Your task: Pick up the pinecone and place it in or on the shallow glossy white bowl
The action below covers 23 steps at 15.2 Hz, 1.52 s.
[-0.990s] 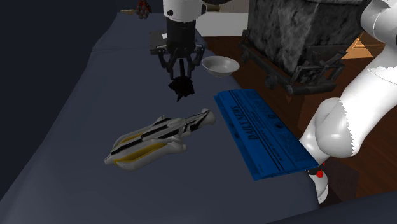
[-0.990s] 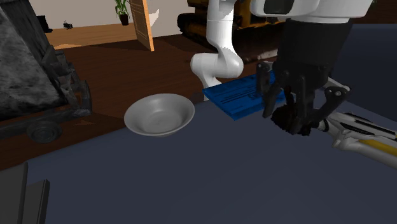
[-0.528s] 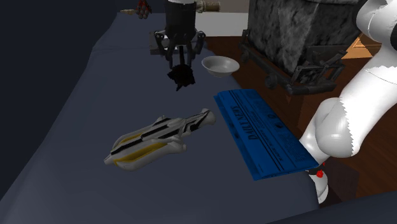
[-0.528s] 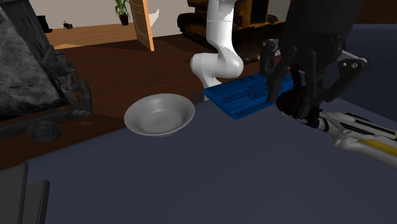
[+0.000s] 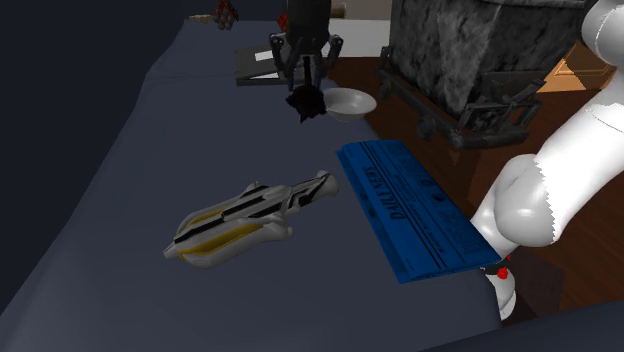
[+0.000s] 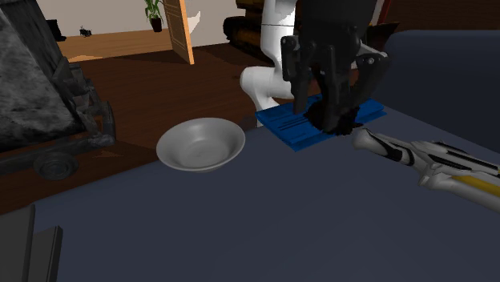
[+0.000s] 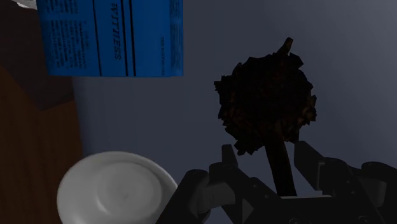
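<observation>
A dark, scaly pinecone (image 7: 266, 105) is clasped in my black gripper (image 5: 305, 97), which is shut on it and lifted above the dark blue surface. In the shoulder view the pinecone (image 5: 305, 102) hangs just left of the shallow white bowl (image 5: 347, 102). From the second exterior view the gripper (image 6: 332, 120) and pinecone (image 6: 335, 120) are to the right of the bowl (image 6: 200, 145), clear of its rim. The bowl (image 7: 114, 191) lies beside the fingers in the wrist view.
A blue book (image 5: 418, 211) lies near the arm's stand. A white, black and yellow toy craft (image 5: 245, 215) rests mid-surface. A dark flat object (image 5: 252, 65) sits beyond the gripper. A grey rock-like block on a dark frame (image 5: 470, 60) stands beside the bowl.
The gripper has carried the pinecone up and toward the bowl, rightward and farther back in the shoulder view, leftward in the second exterior view. It stays shut on the pinecone.
</observation>
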{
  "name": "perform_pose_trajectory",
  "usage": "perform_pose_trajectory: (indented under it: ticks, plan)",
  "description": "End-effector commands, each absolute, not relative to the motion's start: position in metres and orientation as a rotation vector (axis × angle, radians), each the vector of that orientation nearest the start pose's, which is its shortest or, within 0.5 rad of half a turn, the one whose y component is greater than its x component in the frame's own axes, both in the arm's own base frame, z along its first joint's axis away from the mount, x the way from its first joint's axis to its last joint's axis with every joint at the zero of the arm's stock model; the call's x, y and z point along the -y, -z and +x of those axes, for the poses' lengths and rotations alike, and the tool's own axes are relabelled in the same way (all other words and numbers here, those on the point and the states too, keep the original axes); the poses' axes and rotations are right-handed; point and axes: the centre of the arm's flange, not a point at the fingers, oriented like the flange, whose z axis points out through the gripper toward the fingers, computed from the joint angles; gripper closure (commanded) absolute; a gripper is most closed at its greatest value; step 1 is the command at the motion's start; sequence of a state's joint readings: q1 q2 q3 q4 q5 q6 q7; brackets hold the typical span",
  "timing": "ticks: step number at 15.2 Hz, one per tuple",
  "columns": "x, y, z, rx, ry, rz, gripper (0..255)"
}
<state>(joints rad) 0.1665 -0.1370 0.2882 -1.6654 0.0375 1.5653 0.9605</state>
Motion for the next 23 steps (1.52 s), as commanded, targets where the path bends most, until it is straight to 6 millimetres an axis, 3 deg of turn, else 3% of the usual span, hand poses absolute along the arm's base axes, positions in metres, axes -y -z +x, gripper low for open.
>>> perform_pose_trajectory:
  ticks: [1,15,23]
  plan:
    - [-0.213,-0.645,0.458,-0.78,0.039,-3.022,255]
    - [-0.027,-0.635,0.488,-0.78,0.039,-3.022,255]
    - [-0.027,-0.593,0.488,-0.78,0.039,-3.022,255]
